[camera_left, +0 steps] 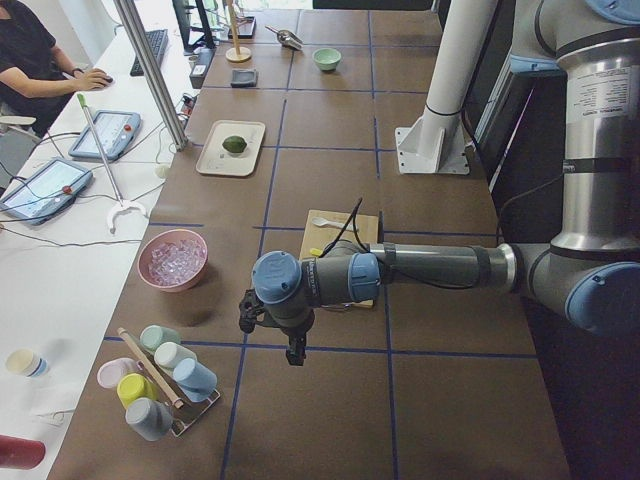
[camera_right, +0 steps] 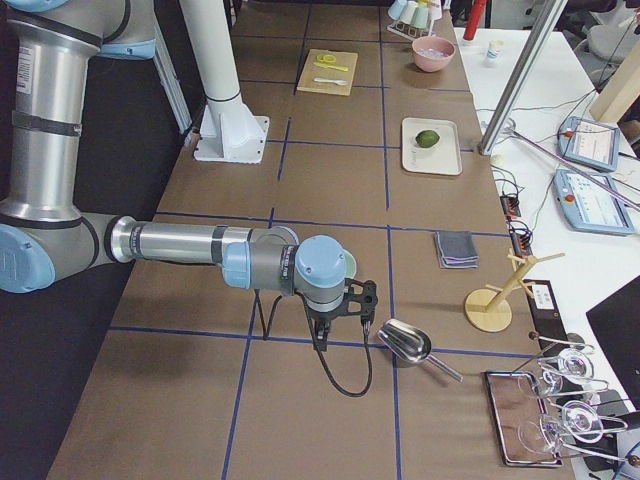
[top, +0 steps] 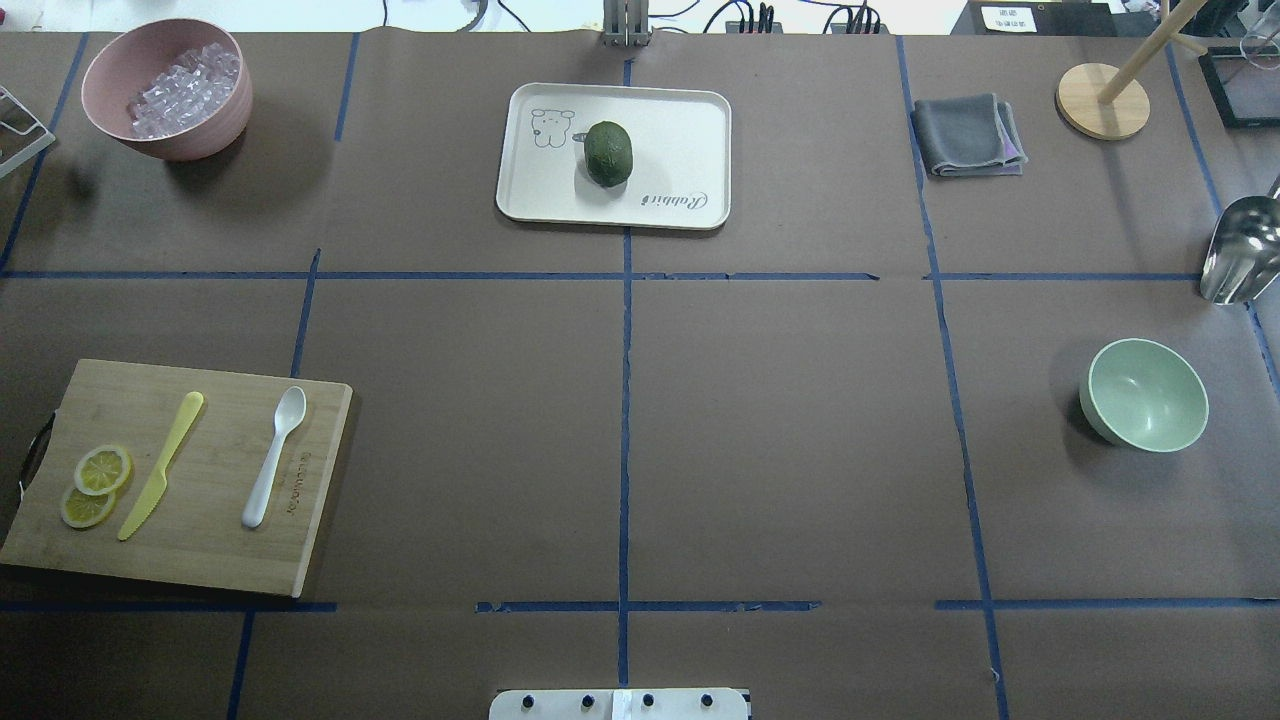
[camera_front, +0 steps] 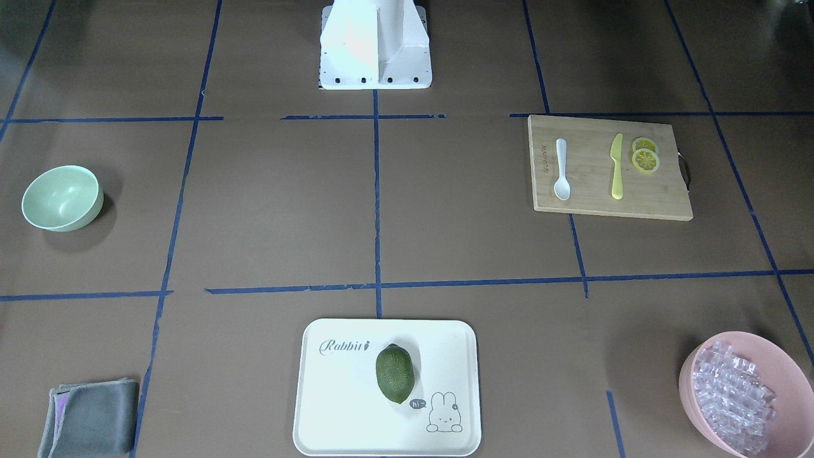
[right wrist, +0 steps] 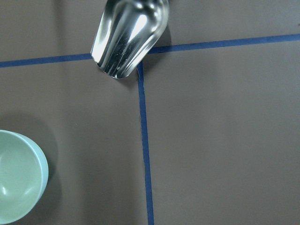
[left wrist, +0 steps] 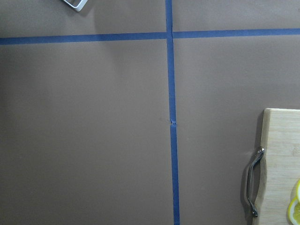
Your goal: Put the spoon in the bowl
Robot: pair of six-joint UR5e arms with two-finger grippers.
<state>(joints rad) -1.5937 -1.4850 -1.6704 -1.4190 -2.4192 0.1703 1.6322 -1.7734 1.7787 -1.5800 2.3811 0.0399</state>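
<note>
The white plastic spoon point(camera_front: 561, 170) lies on the wooden cutting board point(camera_front: 610, 207), scoop towards the table's far side; it also shows in the overhead view point(top: 274, 455). The mint-green bowl point(camera_front: 62, 198) stands empty at the other end of the table point(top: 1145, 394) and at the lower left of the right wrist view point(right wrist: 16, 176). My left gripper point(camera_left: 272, 338) hangs beyond the board's end and shows only in the exterior left view. My right gripper point(camera_right: 345, 328) hangs near the bowl's end and shows only in the exterior right view. Both are open.
A yellow knife point(top: 160, 465) and lemon slices point(top: 95, 485) share the board. A pink bowl of ice pieces point(top: 165, 90), a tray point(top: 690, 130) with a green fruit point(top: 608, 153), a grey cloth point(top: 968, 135) and a metal scoop point(top: 1240, 250) stand around the table.
</note>
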